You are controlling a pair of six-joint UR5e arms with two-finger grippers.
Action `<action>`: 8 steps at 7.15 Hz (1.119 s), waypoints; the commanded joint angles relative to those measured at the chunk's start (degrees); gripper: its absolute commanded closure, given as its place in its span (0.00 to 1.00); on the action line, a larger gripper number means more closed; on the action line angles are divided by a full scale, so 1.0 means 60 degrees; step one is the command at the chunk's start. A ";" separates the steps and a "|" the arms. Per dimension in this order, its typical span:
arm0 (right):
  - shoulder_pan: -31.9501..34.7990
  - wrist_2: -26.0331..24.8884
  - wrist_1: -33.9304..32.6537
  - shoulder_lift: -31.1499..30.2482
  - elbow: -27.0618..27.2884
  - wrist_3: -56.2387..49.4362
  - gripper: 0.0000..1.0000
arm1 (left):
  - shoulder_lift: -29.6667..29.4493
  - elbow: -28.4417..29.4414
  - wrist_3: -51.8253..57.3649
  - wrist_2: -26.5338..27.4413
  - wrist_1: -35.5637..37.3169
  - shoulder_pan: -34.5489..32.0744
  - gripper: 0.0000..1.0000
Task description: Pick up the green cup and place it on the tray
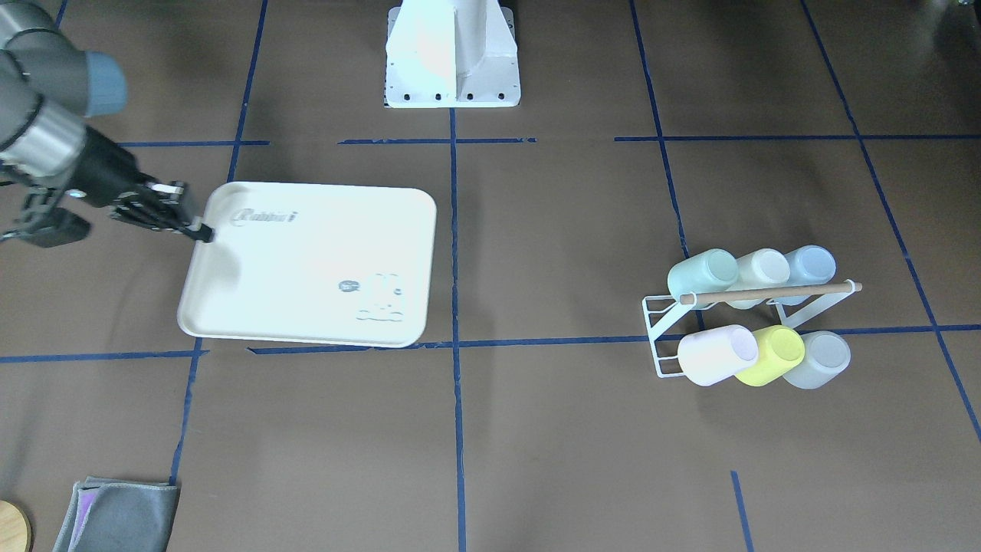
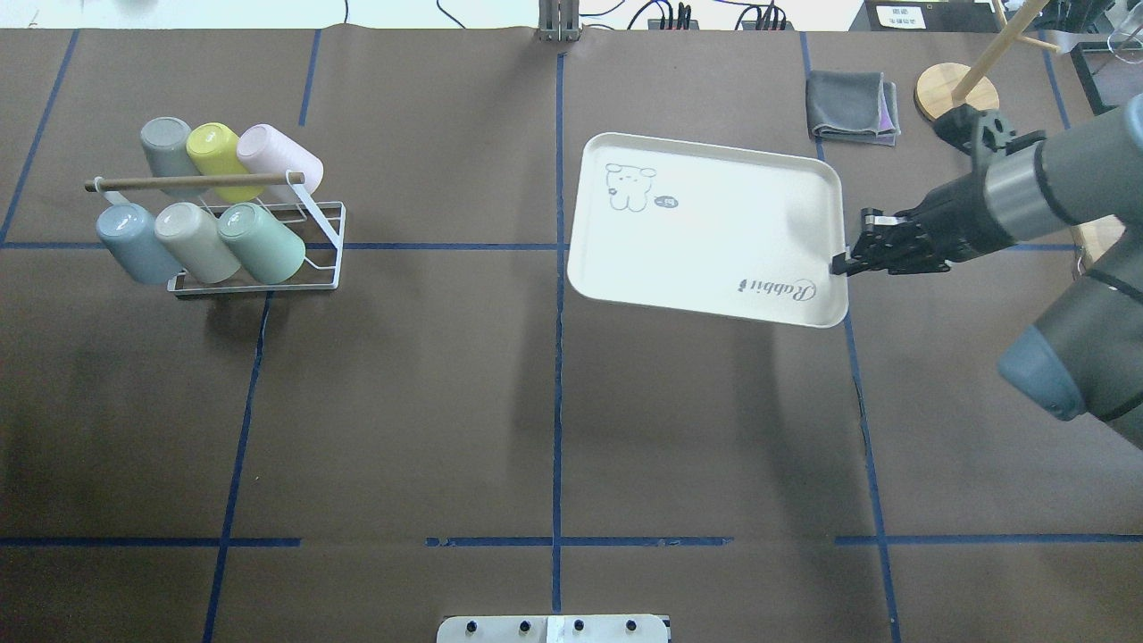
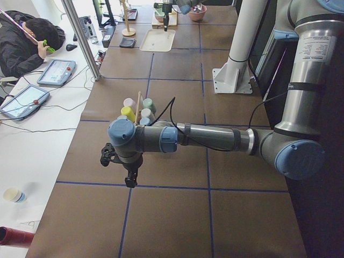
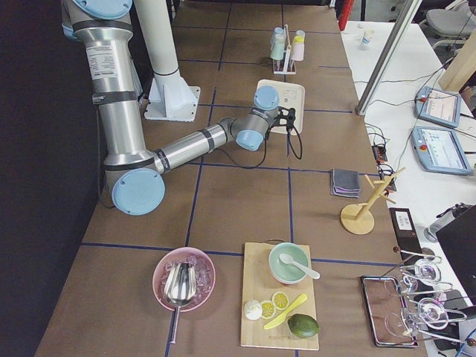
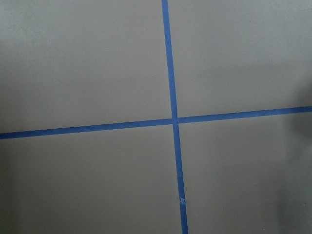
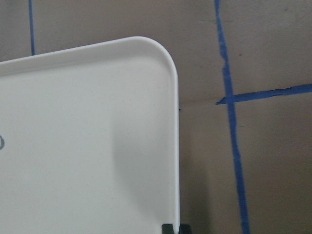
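green cup (image 2: 263, 243) sits far left overhead; right end effector (image 2: 841, 263) pinches tray (image 2: 714, 241) rim; left end effector (image 3: 130, 181): i cannot tell its opening.

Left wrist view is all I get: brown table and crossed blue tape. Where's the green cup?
Observer: The green cup rests on a white wire rack, at the end of a row, beside a beige cup.
Operator: Anything on the tray?
Observer: The tray is bare; the right end effector pinches its rim near the "Rabbit" print.
Operator: And my left end effector?
Observer: The left end effector hangs over the table, apparently short of the rack, on the side away from the tray.
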 commanded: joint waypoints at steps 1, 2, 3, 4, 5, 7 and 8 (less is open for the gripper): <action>-0.2363 -0.2549 -0.0012 0.0515 0.0049 0.0786 1.00 | 0.0002 0.0006 -0.0002 0.0000 0.0001 0.0013 0.00; -0.2879 -0.2804 -0.0113 0.0821 -0.0009 0.0786 1.00 | 0.0017 0.0006 -0.0002 0.0000 0.0001 -0.0001 0.00; -0.3276 -0.3024 -0.0172 0.1201 -0.0372 0.0757 1.00 | 0.0031 0.0006 -0.0002 0.0000 0.0001 -0.0002 0.00; -0.3338 -0.3099 -0.0173 0.1307 -0.0549 0.0727 1.00 | 0.0031 0.0006 -0.0002 0.0000 0.0001 -0.0002 0.00; -0.3367 -0.3041 -0.0173 0.1279 -0.0551 0.0712 1.00 | 0.0017 0.0006 -0.0002 0.0000 0.0001 -0.0002 0.00; -0.3426 -0.3041 -0.0173 0.1264 -0.0683 0.0654 1.00 | 0.0017 0.0006 -0.0002 0.0000 0.0001 -0.0002 0.00; -0.3455 -0.3070 -0.0173 0.1293 -0.0741 0.0654 0.96 | 0.0017 0.0006 0.0013 0.0000 0.0001 -0.0002 0.00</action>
